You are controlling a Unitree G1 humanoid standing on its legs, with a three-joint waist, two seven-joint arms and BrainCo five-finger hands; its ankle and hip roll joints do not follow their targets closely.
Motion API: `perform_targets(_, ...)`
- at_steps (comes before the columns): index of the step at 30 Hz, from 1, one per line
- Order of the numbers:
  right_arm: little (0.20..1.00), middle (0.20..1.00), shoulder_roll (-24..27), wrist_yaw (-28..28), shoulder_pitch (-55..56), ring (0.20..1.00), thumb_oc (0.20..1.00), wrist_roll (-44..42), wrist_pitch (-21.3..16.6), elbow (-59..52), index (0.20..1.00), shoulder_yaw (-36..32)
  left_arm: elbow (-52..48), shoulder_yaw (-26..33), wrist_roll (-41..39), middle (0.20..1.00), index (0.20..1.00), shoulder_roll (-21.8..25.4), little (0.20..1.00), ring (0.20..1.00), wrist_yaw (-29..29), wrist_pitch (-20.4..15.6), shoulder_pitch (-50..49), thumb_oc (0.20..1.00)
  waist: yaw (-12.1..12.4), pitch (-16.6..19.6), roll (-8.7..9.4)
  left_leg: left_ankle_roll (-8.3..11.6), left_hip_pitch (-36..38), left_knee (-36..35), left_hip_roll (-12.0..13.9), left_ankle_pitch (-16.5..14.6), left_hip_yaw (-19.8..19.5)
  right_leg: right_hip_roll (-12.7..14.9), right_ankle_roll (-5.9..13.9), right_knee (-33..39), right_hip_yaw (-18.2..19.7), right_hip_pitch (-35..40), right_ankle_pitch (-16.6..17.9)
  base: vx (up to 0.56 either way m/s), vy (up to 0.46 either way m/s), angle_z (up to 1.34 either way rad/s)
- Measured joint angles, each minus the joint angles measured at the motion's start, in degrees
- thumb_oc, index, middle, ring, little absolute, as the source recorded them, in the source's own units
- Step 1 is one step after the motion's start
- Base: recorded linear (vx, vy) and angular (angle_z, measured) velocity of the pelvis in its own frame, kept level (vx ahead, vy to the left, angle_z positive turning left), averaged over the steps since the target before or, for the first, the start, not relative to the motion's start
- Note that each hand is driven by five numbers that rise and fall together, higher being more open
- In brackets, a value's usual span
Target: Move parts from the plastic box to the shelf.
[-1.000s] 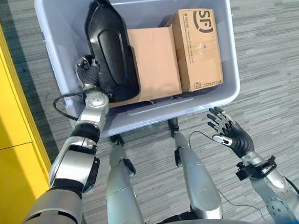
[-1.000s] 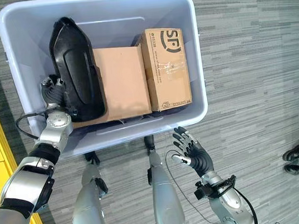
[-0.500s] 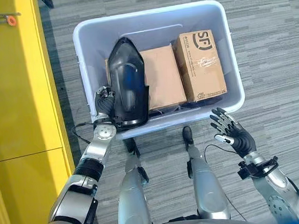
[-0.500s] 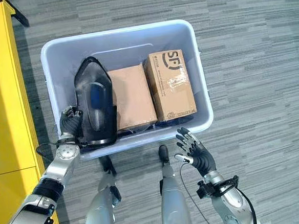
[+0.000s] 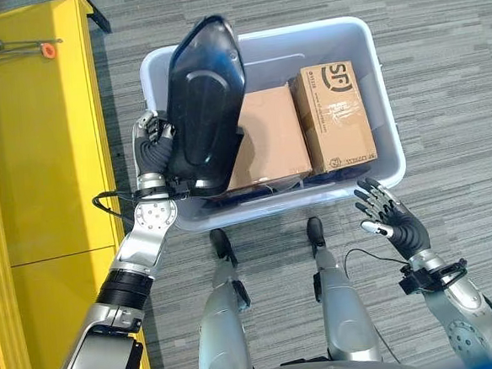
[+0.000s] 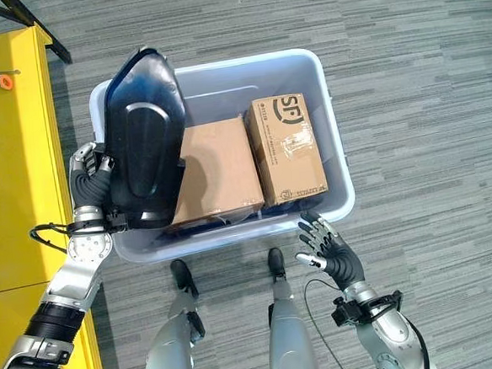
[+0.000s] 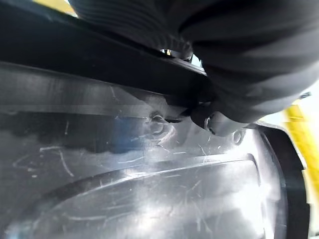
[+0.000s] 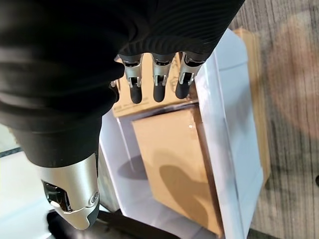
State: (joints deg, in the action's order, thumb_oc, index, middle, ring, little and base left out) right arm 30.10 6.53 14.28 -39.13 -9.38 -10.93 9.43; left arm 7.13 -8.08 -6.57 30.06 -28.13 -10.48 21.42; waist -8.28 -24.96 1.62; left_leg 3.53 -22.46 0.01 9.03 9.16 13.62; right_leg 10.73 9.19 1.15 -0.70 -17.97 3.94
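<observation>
Left hand (image 5: 152, 147) has raised one black part (image 5: 205, 103); two cardboard boxes (image 5: 334, 115) remain.

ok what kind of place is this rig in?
Probably a warehouse or workshop floor: a plastic box holding cardboard cartons stands on grey carpet beside a yellow shelf unit. The left hand holds a black moulded part.

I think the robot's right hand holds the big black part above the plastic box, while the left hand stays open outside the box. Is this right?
The hands are swapped. In the left eye view, the left hand grips the black part above the plastic box, and the right hand is open outside the box's near wall.
</observation>
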Motion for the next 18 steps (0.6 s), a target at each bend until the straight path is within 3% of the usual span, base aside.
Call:
perform_targets(3, 1.000, 1.000, -0.4, 0.0, -0.3, 1.000, 1.000, 0.0, 0.4, 0.9, 1.000, -0.2, -5.5, 1.0, -4.5, 0.200, 0.200, -0.4, 0.200, 0.200, 4.0, -2.9, -6.0, 0.200, 0.1, 0.4, -0.44, 0.12, 4.1, -0.7, 0.1, -0.1, -0.1, -0.1, -0.15, 0.2, 0.0, 3.8, -0.4, 0.03, -0.040, -0.01)
perform_targets(13, 1.000, 1.000, -0.4, 0.8, 1.5, 1.000, 1.000, 0.1, 2.0, 1.9, 1.000, -3.4, -11.9, 3.1, -17.5, 0.200, 0.200, -2.8, 0.200, 0.200, 15.9, -3.6, -24.6, 0.200, 2.2, 5.5, -4.80, 0.48, 10.4, -2.2, 0.2, -0.6, -1.9, -0.5, -0.51, -0.9, -1.8, 10.2, -2.4, 0.01, -0.057, 0.08)
perform_targets(14, 1.000, 1.000, -0.3, 1.5, 2.7, 1.000, 1.000, 0.2, 2.3, 2.1, 1.000, -3.8, -13.0, 3.8, -19.3, 0.200, 0.200, -2.9, 0.200, 0.200, 18.3, -3.4, -28.7, 0.200, 2.8, 7.4, -5.35, 0.49, 12.1, -2.4, 0.6, -0.8, -2.2, -0.8, -0.89, -3.8, -2.0, 10.7, -4.7, -0.03, -0.117, 0.23)
perform_targets(18, 1.000, 1.000, -0.4, 2.2, 3.3, 1.000, 1.000, 0.5, 3.2, 3.7, 1.000, -3.9, -13.2, 5.6, -20.0, 0.200, 0.200, -4.6, 0.200, 0.200, 20.5, -2.5, -32.6, 0.200, 3.5, 8.7, -5.18, 0.83, 13.6, -2.8, 1.2, -0.5, -3.6, -1.4, -1.45, -7.9, -3.2, 11.2, -7.2, -0.02, -0.126, 0.17)
